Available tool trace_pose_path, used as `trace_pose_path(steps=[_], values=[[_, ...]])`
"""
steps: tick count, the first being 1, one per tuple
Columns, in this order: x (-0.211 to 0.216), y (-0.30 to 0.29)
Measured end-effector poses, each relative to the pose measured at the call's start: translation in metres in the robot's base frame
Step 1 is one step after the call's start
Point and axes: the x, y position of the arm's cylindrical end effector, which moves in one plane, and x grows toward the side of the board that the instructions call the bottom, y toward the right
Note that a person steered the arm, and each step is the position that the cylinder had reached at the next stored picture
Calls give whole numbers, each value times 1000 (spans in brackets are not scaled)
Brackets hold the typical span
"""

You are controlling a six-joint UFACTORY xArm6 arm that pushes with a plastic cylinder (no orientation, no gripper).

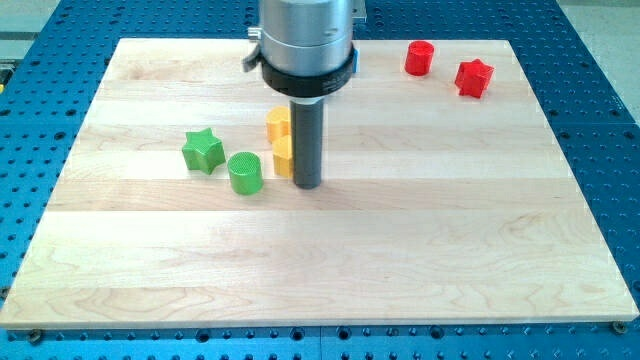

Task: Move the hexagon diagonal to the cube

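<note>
my tip [307, 184] right beside the lower of 2 yellow blocks [279, 142], shapes half hidden | no hand fitted, nothing to open or grip | cube unidentifiable | diagonal placement unconfirmed, push underway

The light is bright and even, the pale wooden board [420, 240] is sharp, and shadows are short and soft.

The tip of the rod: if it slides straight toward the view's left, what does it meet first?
My tip would almost at once meet the lower yellow block, right beside it; whether they already touch is unclear. The green cylinder lies beyond.
</note>
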Motion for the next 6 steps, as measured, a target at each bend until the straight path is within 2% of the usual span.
trace_pose_path(steps=[1,2,3,5,6], values=[[27,-30],[32,-54],[22,-22],[-23,-41],[-41,10]])
